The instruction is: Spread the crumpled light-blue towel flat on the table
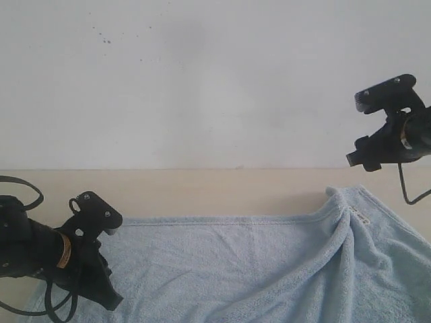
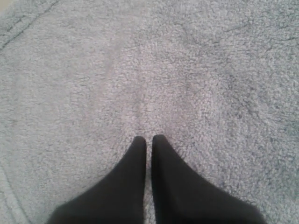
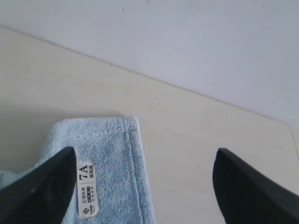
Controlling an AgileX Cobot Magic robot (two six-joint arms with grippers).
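Note:
The light-blue towel [image 1: 236, 269] lies mostly spread on the beige table [image 1: 202, 192]. A raised fold [image 1: 340, 235] runs down from its far right corner, beside the white label [image 1: 359, 217]. My left gripper [image 1: 113, 301] is low over the towel's left part. In the left wrist view it [image 2: 148, 138] is shut, with only a thin slit between the fingers and fluffy towel [image 2: 187, 70] all around. My right gripper [image 1: 354, 160] hangs raised at the right, apart from the cloth. In the right wrist view it [image 3: 145, 151] is open and empty above the towel corner [image 3: 117, 140] and label [image 3: 87, 189].
A plain white wall [image 1: 215, 81] rises behind the table's far edge. A bare strip of table [image 3: 201, 140] runs between the towel's far hem and the wall. Black cables [image 1: 20, 195] loop by the left arm.

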